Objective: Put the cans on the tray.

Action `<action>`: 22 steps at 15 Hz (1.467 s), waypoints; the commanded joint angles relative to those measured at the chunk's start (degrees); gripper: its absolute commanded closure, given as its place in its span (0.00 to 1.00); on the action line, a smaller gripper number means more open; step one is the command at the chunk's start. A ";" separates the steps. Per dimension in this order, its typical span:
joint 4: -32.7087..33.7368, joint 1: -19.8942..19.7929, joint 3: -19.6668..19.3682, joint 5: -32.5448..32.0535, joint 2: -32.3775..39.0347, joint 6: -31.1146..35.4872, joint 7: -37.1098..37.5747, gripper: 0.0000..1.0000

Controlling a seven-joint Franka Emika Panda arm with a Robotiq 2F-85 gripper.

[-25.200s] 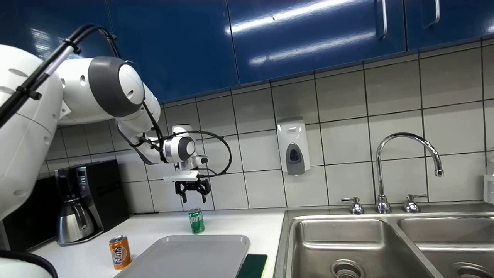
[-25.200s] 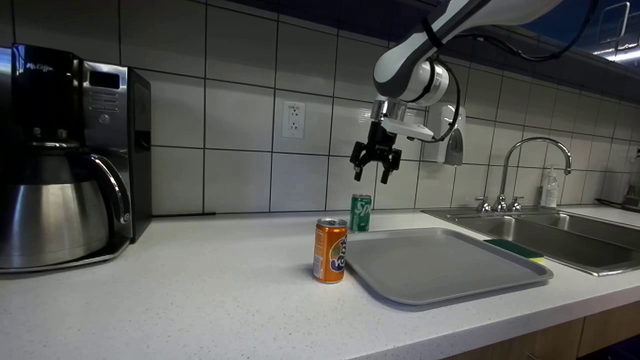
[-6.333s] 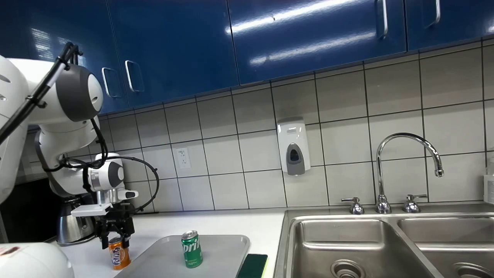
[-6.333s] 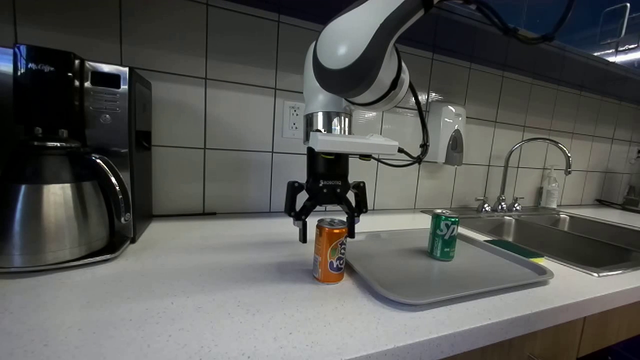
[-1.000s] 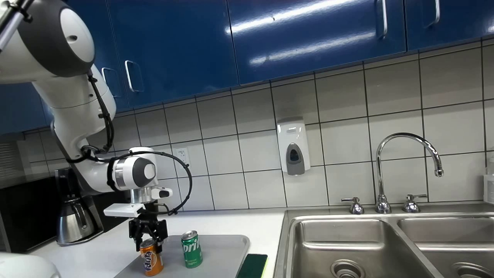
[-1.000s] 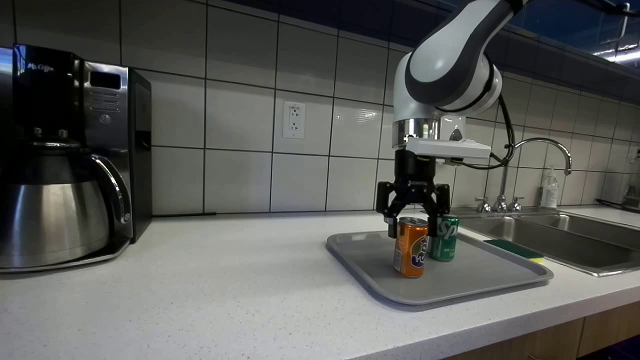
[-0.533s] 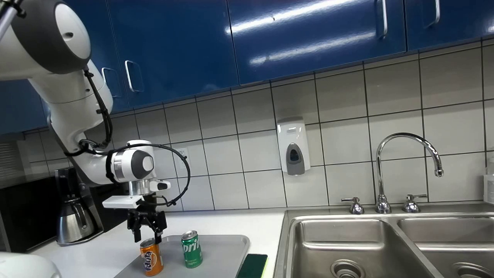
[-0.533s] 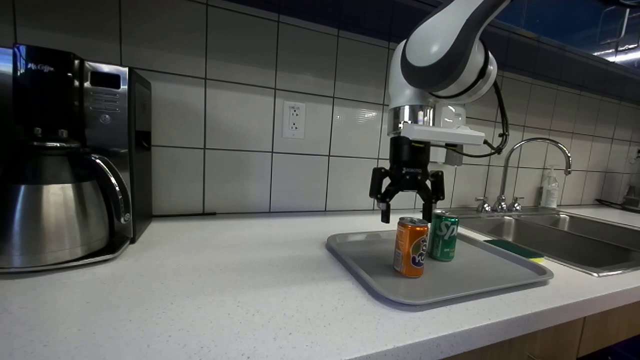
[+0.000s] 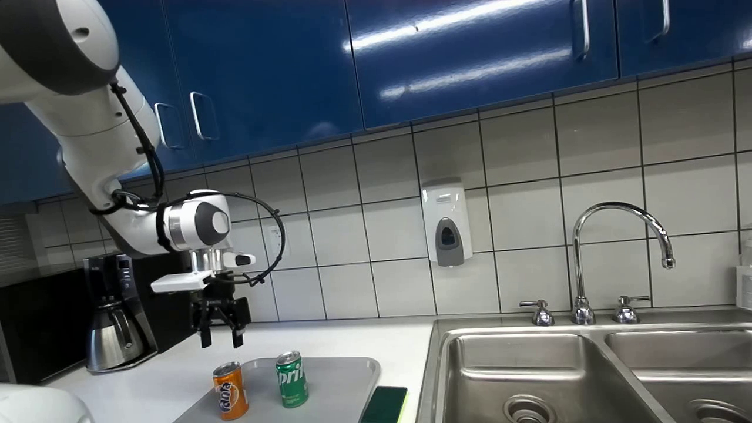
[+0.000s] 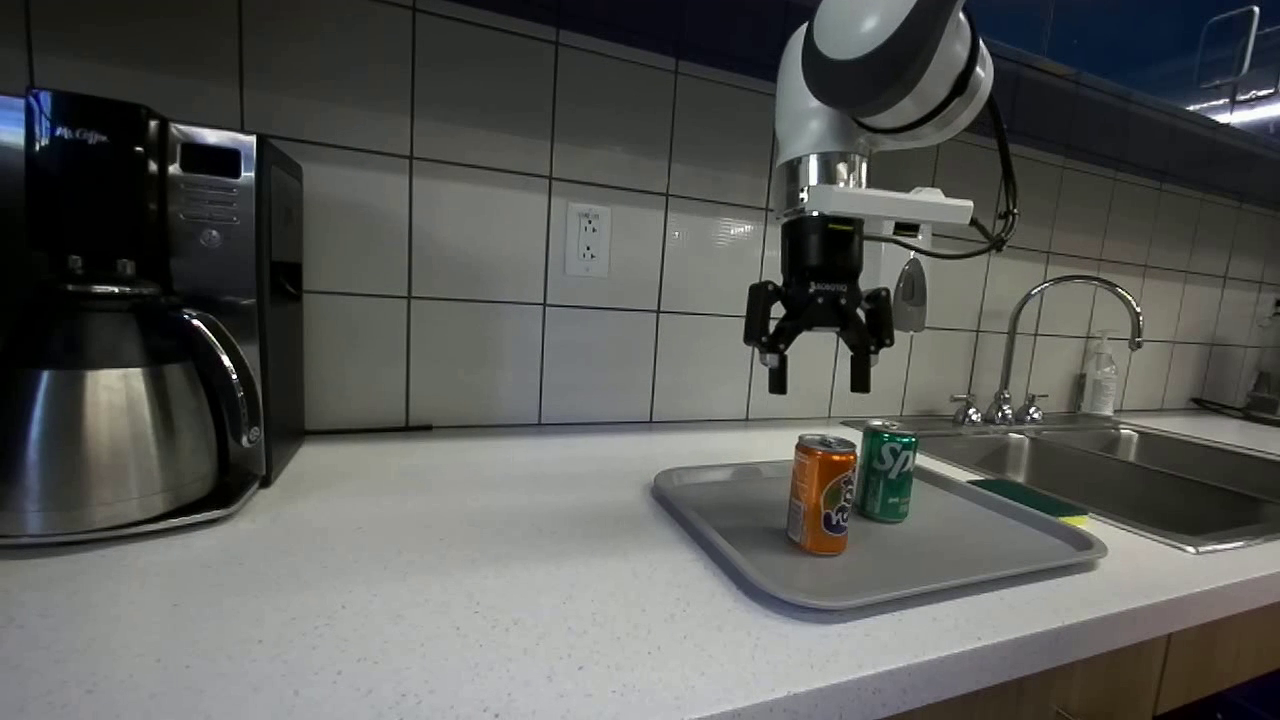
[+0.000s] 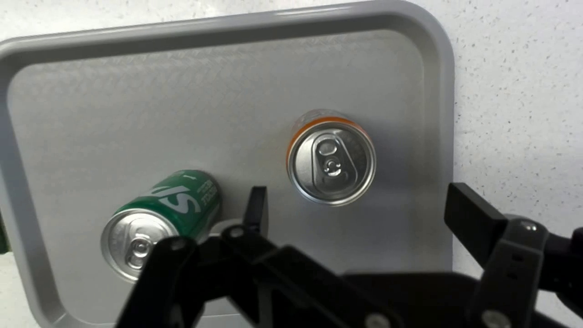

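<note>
Now that the Robotiq gripper (image 10: 819,380) is up off the Fanta can (image 9: 230,392), we see its fingers (image 11: 476,223) spread well apart and holding nothing; a second ago they straddle the can's top, and the can stands upright in the same spot without them. The Sprite can (image 10: 888,475) keeps its place too, so both are on the grey tray (image 10: 960,545), and we judge the placing finished, with at most a retreat left for the arm (image 10: 880,60). From an exterior view the Fanta can (image 10: 822,497) and the Sprite can seem to meet edge to edge, yet the wrist view shows bare tray between them. That wrist view gives us little of the Fanta can beyond its silver lid (image 11: 331,161) and an orange band, and a dark finger linkage (image 11: 173,264) covers part of the Sprite can. Neither exterior view lets us read the Sprite lettering whole: we piece it together from two partial faces. In an exterior view the near end of the tray (image 9: 343,385) runs out of sight at the bottom, and in both exterior views the arm is cut off
</note>
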 commanded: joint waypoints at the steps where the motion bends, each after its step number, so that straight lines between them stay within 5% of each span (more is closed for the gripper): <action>1: 0.49 0.46 1.54 -0.77 -3.14 -3.09 4.34 0.00; 12: -1.63 4.25 6.98 -2.09 -8.70 -3.21 22.61 0.00; 22: -14.16 1.33 6.43 4.69 -19.01 -1.48 15.81 0.00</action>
